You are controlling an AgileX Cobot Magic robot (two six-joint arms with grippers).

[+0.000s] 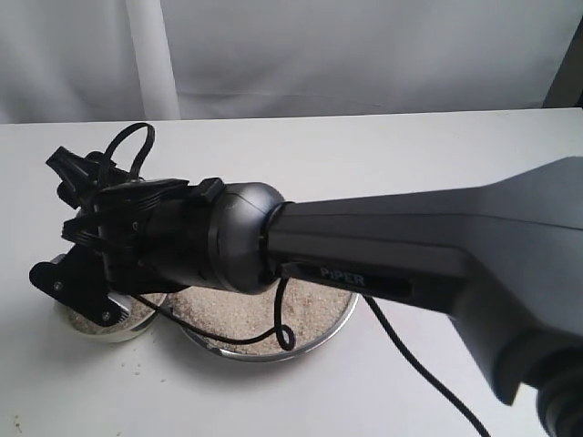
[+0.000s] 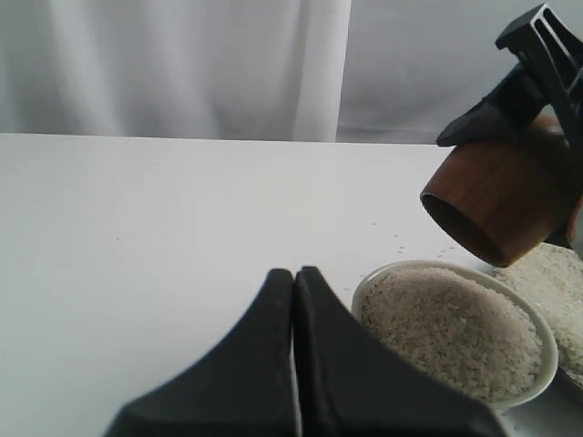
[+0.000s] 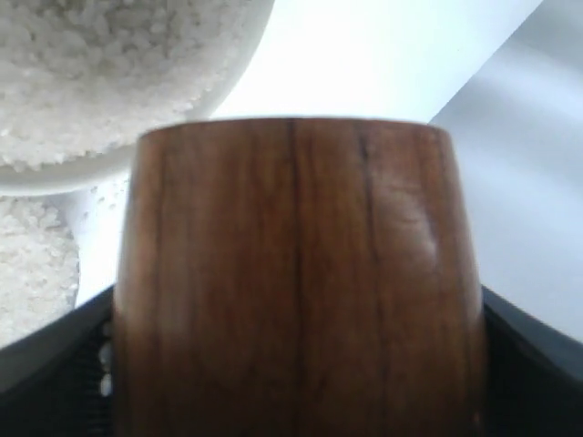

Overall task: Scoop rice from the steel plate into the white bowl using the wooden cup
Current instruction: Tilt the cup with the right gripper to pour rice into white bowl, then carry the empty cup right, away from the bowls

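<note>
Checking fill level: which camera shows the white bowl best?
Left wrist view: the white bowl is nearly whole, rim clear, heaped with rice. The exterior view shows only one edge below the right arm. The right wrist view shows just a slice of rim and rice behind the wooden cup.

White bowl mostly behind arm

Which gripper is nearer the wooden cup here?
Right. The right gripper holds the cup, tilted above the bowl rim, with its jaws shut on it. The left gripper sits beside the bowl, jaws shut, clear of the cup.
</note>
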